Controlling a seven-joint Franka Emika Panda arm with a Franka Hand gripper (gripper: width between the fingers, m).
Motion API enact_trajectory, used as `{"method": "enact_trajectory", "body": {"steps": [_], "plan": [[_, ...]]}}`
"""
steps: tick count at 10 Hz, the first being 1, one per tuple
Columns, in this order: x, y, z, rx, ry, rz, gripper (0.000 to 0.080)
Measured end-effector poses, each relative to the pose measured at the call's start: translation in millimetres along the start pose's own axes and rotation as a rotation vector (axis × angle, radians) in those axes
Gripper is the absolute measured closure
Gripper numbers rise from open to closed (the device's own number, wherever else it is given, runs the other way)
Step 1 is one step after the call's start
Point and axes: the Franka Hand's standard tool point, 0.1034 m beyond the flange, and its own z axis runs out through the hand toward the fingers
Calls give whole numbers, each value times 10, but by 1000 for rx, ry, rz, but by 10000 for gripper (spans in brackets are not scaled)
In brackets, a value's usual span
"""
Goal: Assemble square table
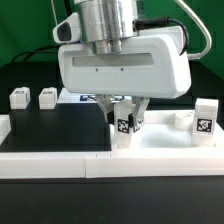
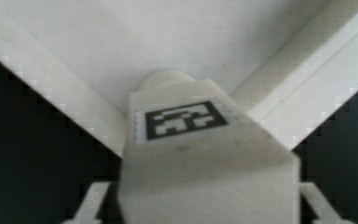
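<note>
My gripper is shut on a white leg peg with a black-white tag and holds it upright at the near left corner of the white square panel. In the wrist view the peg stands over the panel's corner, where the raised rims meet in a V. A finger shows on each side of the peg, with my gripper around it. A second tagged peg stands upright at the panel's right side. Two more pegs lie on the black surface at the far left.
A long white bar edges the black surface in front, and a short white block sits at the left edge. The marker board lies behind the gripper, partly hidden. A round socket rises from the panel near the standing peg.
</note>
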Motion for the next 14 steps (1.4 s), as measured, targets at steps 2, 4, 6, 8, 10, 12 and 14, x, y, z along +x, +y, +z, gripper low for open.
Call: {"method": "enact_trajectory", "body": {"steps": [2, 4, 6, 8, 10, 12, 14], "plan": [[-8, 27, -2, -13, -5, 275, 494], [-29, 59, -2, -24, -12, 702, 500], [-40, 84, 4, -16, -42, 944, 500], [-61, 92, 5, -33, -34, 1019, 500], [-55, 99, 5, -32, -34, 1122, 500], [-54, 99, 2, -34, -33, 1237, 499], [-55, 112, -8, -45, -38, 1385, 499]]}}
